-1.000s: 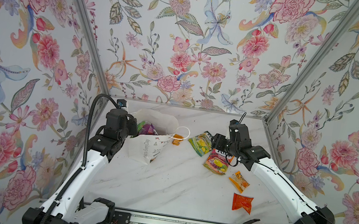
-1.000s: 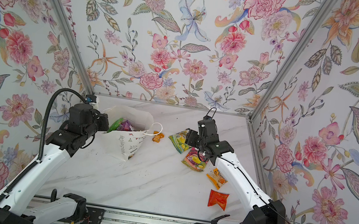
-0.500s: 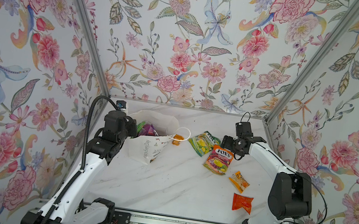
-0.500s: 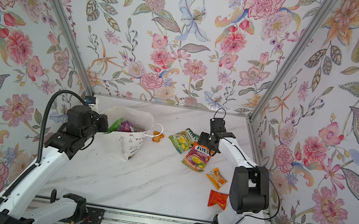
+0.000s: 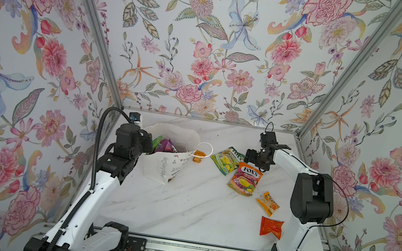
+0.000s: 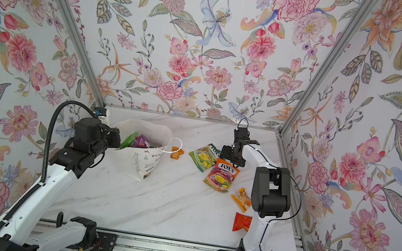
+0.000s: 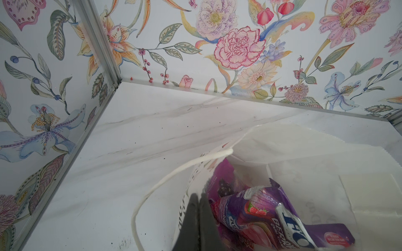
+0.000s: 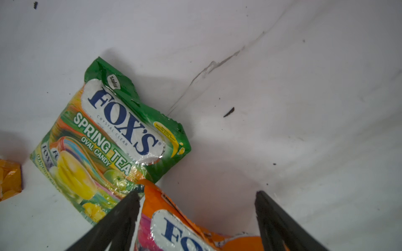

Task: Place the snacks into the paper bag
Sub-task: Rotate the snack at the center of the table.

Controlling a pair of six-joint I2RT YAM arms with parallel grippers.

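Orange packet (image 8: 185,230), orange sachet (image 8: 9,178), both cut off at edge

The paper bag (image 5: 158,165) shows white with grey lettering. Inside the bag, a purple packet (image 7: 239,213) flashes a red berry and blue-on-white lettering, with a bright green packet (image 6: 129,139) next to it. Just beside the bag sits a small orange sachet (image 5: 198,156). Farther from the bag comes a green-and-yellow packet (image 8: 108,141), blue FOX'S on a white oval, then an orange packet (image 5: 245,178) with purple and yellow fruit. Farthest from the bag: a yellow-orange sachet (image 5: 268,199) and a red-orange sachet (image 5: 271,227). The table (image 5: 182,209) is white marble, grey-veined; the walls (image 5: 205,51) bloom with pink, orange and blue flowers.
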